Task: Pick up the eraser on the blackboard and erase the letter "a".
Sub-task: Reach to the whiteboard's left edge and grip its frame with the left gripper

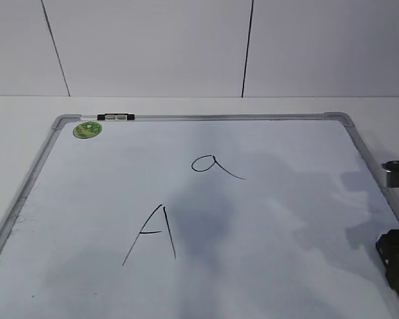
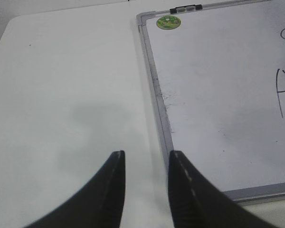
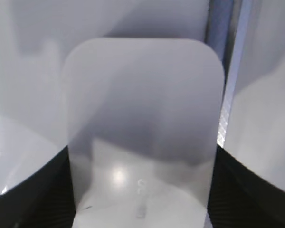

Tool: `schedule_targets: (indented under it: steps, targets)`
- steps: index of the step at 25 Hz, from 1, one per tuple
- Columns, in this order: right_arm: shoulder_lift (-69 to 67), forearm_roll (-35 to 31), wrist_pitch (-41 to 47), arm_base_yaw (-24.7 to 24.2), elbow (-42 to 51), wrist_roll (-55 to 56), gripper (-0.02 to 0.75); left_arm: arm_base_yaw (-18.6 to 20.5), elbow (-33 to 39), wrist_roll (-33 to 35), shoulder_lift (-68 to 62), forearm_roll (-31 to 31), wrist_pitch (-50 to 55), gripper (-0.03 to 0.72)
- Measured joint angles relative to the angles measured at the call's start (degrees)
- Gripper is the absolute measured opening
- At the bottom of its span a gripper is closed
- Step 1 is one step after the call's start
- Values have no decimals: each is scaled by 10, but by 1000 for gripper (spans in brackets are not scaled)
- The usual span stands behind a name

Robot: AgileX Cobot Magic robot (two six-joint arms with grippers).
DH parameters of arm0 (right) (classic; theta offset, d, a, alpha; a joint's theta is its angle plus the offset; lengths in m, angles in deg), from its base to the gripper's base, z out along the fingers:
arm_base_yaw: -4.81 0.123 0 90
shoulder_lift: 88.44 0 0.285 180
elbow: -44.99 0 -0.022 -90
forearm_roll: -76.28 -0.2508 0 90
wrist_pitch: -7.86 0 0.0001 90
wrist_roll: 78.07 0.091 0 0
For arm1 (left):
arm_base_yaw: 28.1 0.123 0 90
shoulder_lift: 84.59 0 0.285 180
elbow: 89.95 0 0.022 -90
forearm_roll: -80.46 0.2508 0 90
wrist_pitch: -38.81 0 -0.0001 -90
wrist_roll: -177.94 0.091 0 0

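The blackboard [image 1: 206,117] is a white board in a silver frame, lying flat on the table. The small cursive letter "a" [image 1: 209,163] is drawn near its middle. The eraser [image 3: 142,95], a flat white block with faint grey lettering, fills the right wrist view. My right gripper [image 3: 140,156] has its black jaws against both sides of the eraser. In the exterior view this gripper [image 1: 396,256] is at the board's right edge. My left gripper [image 2: 146,156] is open and empty over the bare table, just left of the board's frame [image 2: 154,80].
A larger capital "A" [image 1: 153,232] is drawn below and left of the small letter. A round green sticker [image 1: 87,129] and a black-and-silver clip [image 1: 115,117] sit at the board's top left. White table [image 2: 61,95] lies to the left of the board.
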Motion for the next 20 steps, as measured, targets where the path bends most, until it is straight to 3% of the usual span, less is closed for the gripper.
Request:
schedule_targets:
  steps: [9, 20]
  targets:
    - [90, 3, 2, 0, 0, 0, 561, 0, 0, 0, 0, 0, 0, 235]
    - [212, -8, 84, 0, 0, 0, 561, 0, 0, 0, 0, 0, 0, 235]
